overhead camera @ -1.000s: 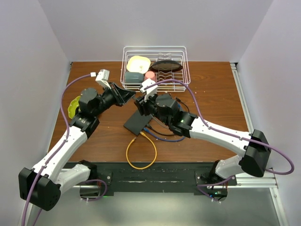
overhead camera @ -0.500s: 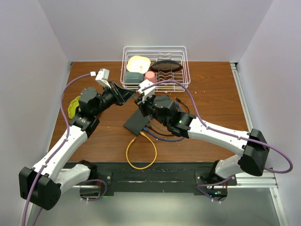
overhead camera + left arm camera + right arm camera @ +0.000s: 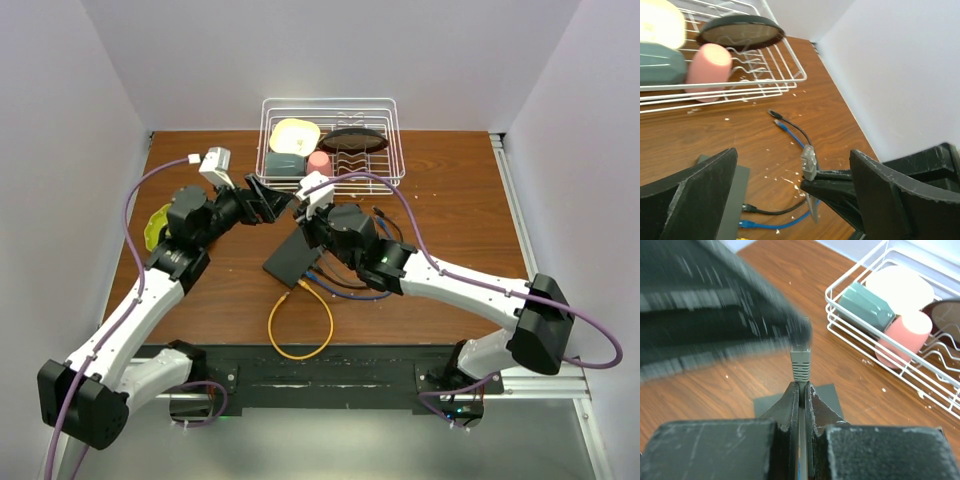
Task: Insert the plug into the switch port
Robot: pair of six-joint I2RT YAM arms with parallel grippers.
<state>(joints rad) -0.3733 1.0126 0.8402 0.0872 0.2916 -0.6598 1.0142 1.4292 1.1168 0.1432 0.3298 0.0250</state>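
The grey plug (image 3: pixel 801 362) sticks out of my right gripper (image 3: pixel 801 385), which is shut on the cable just behind it. In the left wrist view the plug (image 3: pixel 809 162) stands upright between the wide-apart fingers of my left gripper (image 3: pixel 794 152), which is open and not touching it. Both grippers meet above the table's middle, the left gripper (image 3: pixel 283 205) beside the right gripper (image 3: pixel 301 222). The flat dark grey switch (image 3: pixel 290 258) lies just below them. Its port edge (image 3: pixel 741 212) holds black and blue cables; I cannot tell which switch port is free.
A white wire rack (image 3: pixel 392 150) at the back holds a yellow dish, a teal cup, a pink cup and a dark plate. A yellow cable loop (image 3: pixel 300 325) lies near the front edge. Black and blue cables (image 3: pixel 350 288) trail right of the switch. A yellow-green object (image 3: pixel 158 225) sits left.
My right gripper shut on the cable behind the plug. My left gripper, shut before, has opened wide and let the plug go.
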